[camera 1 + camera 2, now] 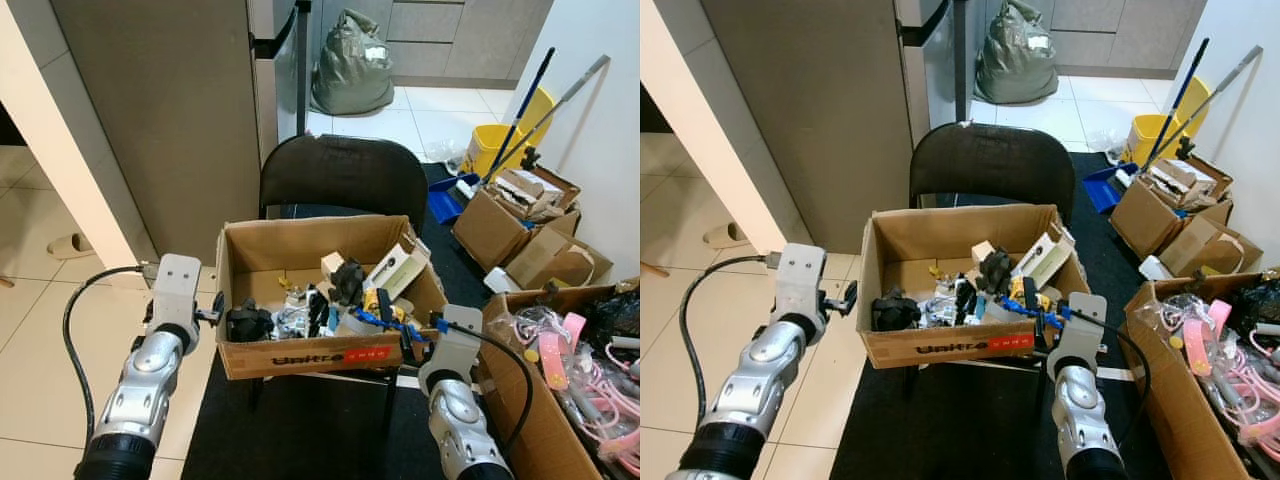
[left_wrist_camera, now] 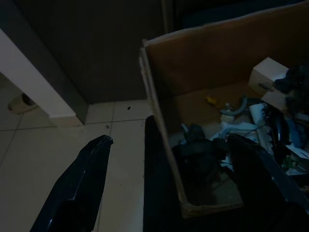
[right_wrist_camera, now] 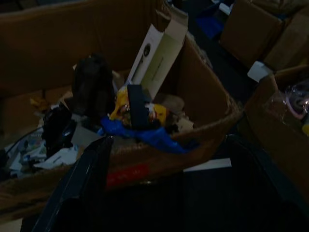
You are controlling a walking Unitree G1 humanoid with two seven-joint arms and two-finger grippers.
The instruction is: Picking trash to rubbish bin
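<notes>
Cardboard box [image 1: 300, 357] of trash [image 1: 345, 300] on a black chair [image 1: 343, 175].
Left gripper [image 2: 169, 188] is outside the box's wall, right gripper [image 3: 166, 186] faces its corner; both spread wide, holding nothing.

The brand name "Unitree" is printed in dark letters on the front wall of the cardboard box [image 1: 970, 347] that stands on the chair. Just beside that word, on the same wall, a red label [image 1: 1012, 342] is seen; its pale characters are too small to be read. No other text, number or sign can be made out.
</notes>
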